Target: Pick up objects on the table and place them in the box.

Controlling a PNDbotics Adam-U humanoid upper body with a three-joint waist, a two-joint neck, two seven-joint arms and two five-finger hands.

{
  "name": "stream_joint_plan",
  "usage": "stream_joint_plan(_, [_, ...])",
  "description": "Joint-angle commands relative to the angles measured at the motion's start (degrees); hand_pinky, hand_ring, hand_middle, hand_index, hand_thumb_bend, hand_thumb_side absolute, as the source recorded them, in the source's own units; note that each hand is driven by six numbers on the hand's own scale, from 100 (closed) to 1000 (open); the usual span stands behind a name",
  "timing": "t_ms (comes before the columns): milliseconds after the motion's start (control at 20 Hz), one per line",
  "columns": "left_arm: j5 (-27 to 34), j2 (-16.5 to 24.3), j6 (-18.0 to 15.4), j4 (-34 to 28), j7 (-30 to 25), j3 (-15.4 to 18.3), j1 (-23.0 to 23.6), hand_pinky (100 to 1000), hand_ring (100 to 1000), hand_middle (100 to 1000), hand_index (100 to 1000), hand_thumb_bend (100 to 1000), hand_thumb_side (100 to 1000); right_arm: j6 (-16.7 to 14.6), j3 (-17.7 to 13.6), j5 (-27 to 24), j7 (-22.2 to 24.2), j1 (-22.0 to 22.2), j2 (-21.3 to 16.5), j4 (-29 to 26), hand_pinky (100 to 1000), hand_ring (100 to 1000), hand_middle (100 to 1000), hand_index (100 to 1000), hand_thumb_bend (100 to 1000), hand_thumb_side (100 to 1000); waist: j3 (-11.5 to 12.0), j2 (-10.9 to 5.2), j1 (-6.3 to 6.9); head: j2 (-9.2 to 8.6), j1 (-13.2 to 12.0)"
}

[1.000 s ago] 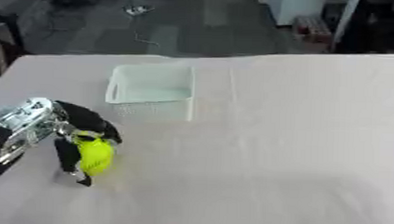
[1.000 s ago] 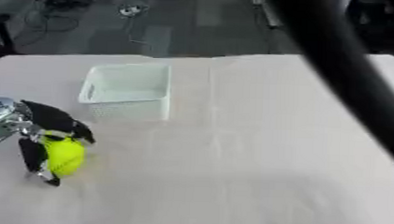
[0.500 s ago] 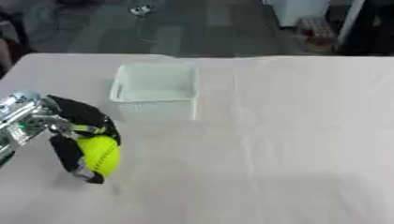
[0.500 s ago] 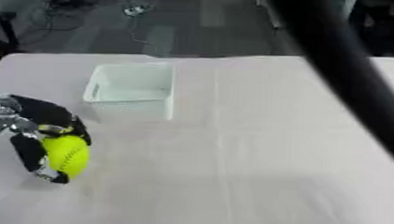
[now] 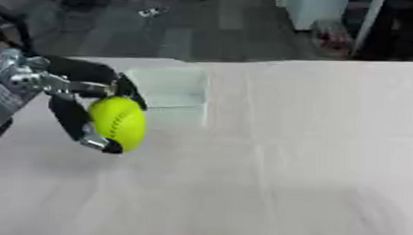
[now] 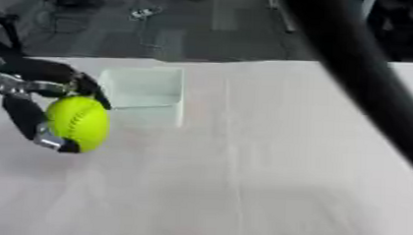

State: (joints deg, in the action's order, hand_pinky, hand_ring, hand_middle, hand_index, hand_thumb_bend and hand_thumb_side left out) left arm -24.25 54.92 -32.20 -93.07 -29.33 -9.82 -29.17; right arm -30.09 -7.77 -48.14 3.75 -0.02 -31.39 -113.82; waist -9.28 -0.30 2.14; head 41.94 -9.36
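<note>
My left hand [image 5: 72, 105] comes in from the left edge and is shut on a yellow-green ball [image 5: 117, 123], held above the white tablecloth. Black fingers curl over the ball's top and its left side. A pale translucent box [image 5: 169, 93] stands just behind and to the right of the ball, its open top facing up. The ball is lower left of the box, not over it. A thick black arm [image 6: 366, 81] crosses the right eye view diagonally from the top to the right edge; my right hand does not show.
The white cloth-covered table [image 5: 286, 166] stretches wide to the right and front of the box. Beyond its far edge lies a grey floor with cables and dark furniture [image 5: 93, 7].
My left hand has lifted the ball off the table and carried it up and toward the box. The camera has not clearly shifted; only the hand and ball look closer.
</note>
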Motion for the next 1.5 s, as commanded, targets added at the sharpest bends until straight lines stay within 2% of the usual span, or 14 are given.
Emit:
stream_joint_plan(50, [-6.84,1.47,-6.99,5.83,11.62,0.32,-4.26,100,100,110,417,100,663,0.21,-0.14,-0.16,0.21,-0.66,-1.53,-0.77,126,471,545,839,100,1000,-0.30,-0.54,-0.05,-1.10,-0.68])
stream_joint_plan(250, [-23.28,-1.86,-13.36,19.00,27.19,-1.27,-10.87,100,100,112,417,100,666,0.56,0.20,-0.45,0.61,-1.18,-1.44,-0.77,125,472,545,839,100,1000,-0.87,-0.38,-0.07,-1.78,-0.57])
stream_joint_plan(550, [-53.54,-10.04,-14.15,38.67,47.56,-1.26,-19.01,100,100,133,428,100,674,1.48,0.34,-2.25,0.88,-3.61,-1.41,-0.77,131,472,543,836,100,1000,-2.61,0.30,-0.03,-3.64,-1.66])
stream_joint_plan(600, [-57.68,-11.13,-14.07,41.44,50.39,-1.15,-19.58,100,240,318,494,100,684,1.66,0.31,-2.66,0.94,-4.04,-1.42,-0.77,133,473,543,835,100,1000,-2.88,0.42,-0.02,-3.88,-1.80])
stream_joint_plan(650, [-61.83,-12.21,-13.49,44.75,51.77,-1.10,-19.90,662,645,624,697,100,763,1.87,0.30,-3.07,1.02,-4.55,-1.42,-0.77,135,474,545,836,100,1000,-3.23,0.58,0.02,-4.15,-1.95])
stream_joint_plan(700, [-65.93,-13.12,-12.78,47.88,52.09,-1.18,-20.15,1000,989,929,909,284,888,2.09,0.27,-3.43,1.09,-4.97,-1.42,-0.77,137,474,546,837,100,1000,-3.53,0.72,0.07,-4.37,-2.08])
stream_joint_plan(750, [-70.10,-13.99,-12.06,50.82,51.03,-1.38,-20.24,1000,1000,1000,992,434,921,2.28,0.19,-3.78,1.10,-5.43,-1.41,-0.77,138,474,545,836,100,1000,-3.84,0.88,0.11,-4.63,-2.21])
stream_joint_plan(850, [-74.68,-15.56,-12.07,54.19,50.09,-0.84,-20.17,1000,1000,1000,1000,502,1000,2.55,-0.03,-4.34,1.10,-6.01,-1.39,-0.77,138,474,545,836,100,1000,-4.14,1.10,0.15,-4.80,-2.30])
stream_joint_plan(900, [-75.14,-15.90,-12.72,54.69,50.22,-0.37,-19.89,1000,1000,1000,1000,543,1000,2.65,-0.13,-4.54,1.11,-6.16,-1.41,-0.77,139,474,545,835,100,1000,-4.17,1.14,0.17,-4.73,-2.28])
stream_joint_plan(1000, [-72.94,-15.71,-14.08,52.79,51.39,1.01,-19.02,1000,1000,1000,1000,443,1000,2.73,-0.25,-4.83,1.26,-6.14,-1.44,-0.77,138,474,544,835,100,1000,-4.05,1.12,0.16,-4.51,-2.11])
stream_joint_plan(1100, [-65.41,-14.63,-14.44,48.17,53.43,3.39,-18.36,1000,1000,1000,1000,406,1000,2.65,-0.29,-4.68,1.56,-5.66,-1.36,-0.77,134,474,545,838,100,1000,-3.68,1.06,0.06,-4.24,-1.52])
stream_joint_plan(1300, [-45.38,-8.87,-9.04,34.07,57.07,5.57,-17.55,1000,1000,1000,994,373,914,2.34,-0.15,-3.49,1.90,-4.07,-1.51,-0.77,131,473,546,838,100,1000,-2.44,0.56,0.20,-3.95,-0.18])
stream_joint_plan(1400, [-36.93,-5.21,-5.70,25.60,56.86,5.09,-15.30,1000,1000,992,914,319,849,1.95,-0.22,-2.82,1.76,-3.32,-1.59,-0.77,130,473,545,838,100,1000,-1.86,0.35,0.29,-3.80,0.26])
stream_joint_plan(1500, [-30.87,-0.92,-3.69,16.30,56.35,5.02,-11.88,910,905,911,838,287,786,1.47,-0.38,-2.13,1.56,-2.27,-1.56,-0.77,128,472,545,838,100,1000,-0.87,0.06,0.28,-3.48,1.13])
